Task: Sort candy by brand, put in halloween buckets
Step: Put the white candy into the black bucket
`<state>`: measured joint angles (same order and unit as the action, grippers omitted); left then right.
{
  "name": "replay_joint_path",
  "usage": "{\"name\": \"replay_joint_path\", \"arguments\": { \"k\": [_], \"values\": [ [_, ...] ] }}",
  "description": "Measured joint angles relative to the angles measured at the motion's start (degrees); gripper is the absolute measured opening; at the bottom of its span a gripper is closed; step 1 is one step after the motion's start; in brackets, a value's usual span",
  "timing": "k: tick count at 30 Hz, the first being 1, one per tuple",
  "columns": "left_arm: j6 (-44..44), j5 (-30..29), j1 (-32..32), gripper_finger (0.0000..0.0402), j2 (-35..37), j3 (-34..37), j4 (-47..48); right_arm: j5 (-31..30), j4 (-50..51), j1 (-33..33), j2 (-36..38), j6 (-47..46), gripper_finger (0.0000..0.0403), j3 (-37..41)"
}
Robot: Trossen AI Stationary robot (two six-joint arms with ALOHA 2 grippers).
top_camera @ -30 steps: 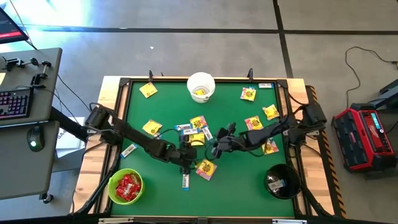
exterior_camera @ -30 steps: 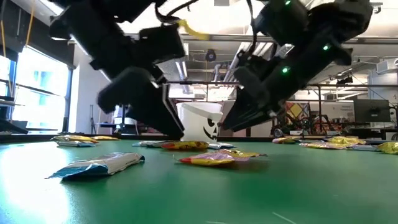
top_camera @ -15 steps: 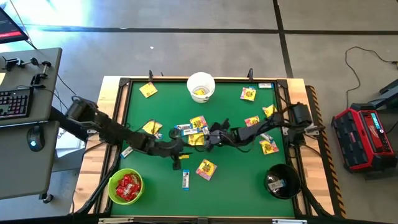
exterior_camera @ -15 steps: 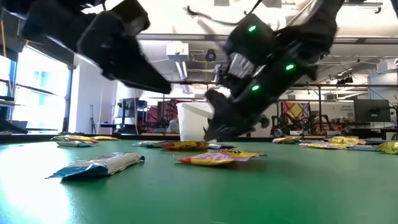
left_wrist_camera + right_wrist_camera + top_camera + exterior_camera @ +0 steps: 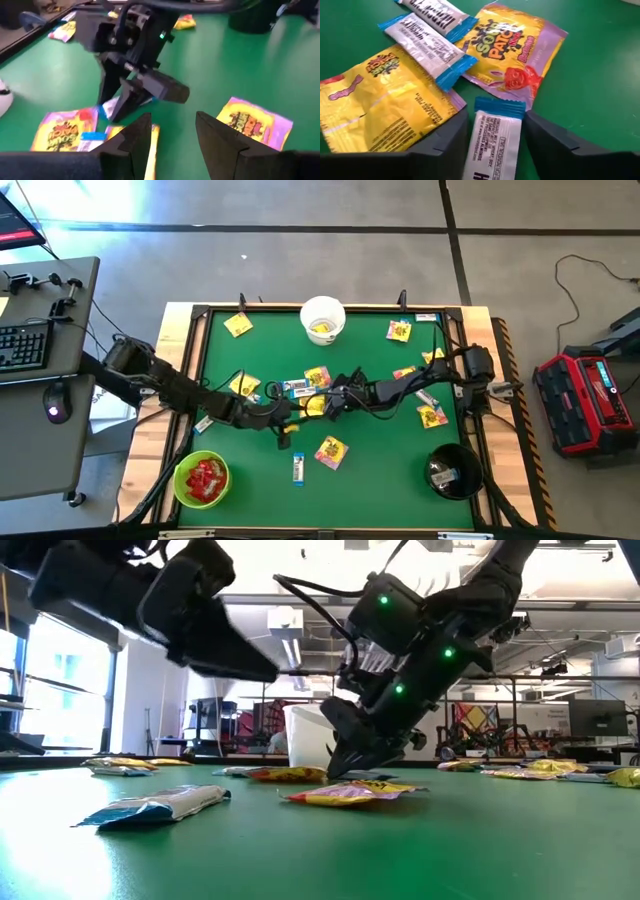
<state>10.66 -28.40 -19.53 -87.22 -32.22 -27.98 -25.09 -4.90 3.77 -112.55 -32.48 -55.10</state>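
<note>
Sorting partly done: reds fill my green bucket (image 5: 201, 481); yellow packets (image 5: 331, 451) remain scattered. My right pincer (image 5: 492, 145) straddles a white-and-blue bar (image 5: 491, 142), jaws apart; left pincer (image 5: 172, 137) open, empty.

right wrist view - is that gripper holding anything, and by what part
Nothing held yet. The open right gripper straddles a narrow white-and-blue wrapped bar near its blue crimped end, flat on the green table. Left gripper open, empty.

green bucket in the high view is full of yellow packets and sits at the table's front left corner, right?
Not quite. The green bucket does sit at the front left corner of the table, but the high view shows it holding red packets, not yellow ones.
</note>
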Motion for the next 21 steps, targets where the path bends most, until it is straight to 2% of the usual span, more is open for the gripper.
{"name": "replay_joint_path", "arguments": {
  "k": [5,9,21],
  "values": [
    [1.11,-0.51,0.0,0.0147,-0.2,0.6,0.86,1.58,0.79,-0.02,0.26,0.78,0.0118,-0.6],
    [1.12,-0.16,0.0,0.0147,-0.22,0.47,0.7,1.81,2.06,-0.02,0.76,1.79,0.0088,-1.01],
    [0.78,-0.18,0.0,0.0147,-0.22,0.34,0.71,5.17,13.78,0.55,3.44,3.47,0.0095,-5.52]
  ]
}}
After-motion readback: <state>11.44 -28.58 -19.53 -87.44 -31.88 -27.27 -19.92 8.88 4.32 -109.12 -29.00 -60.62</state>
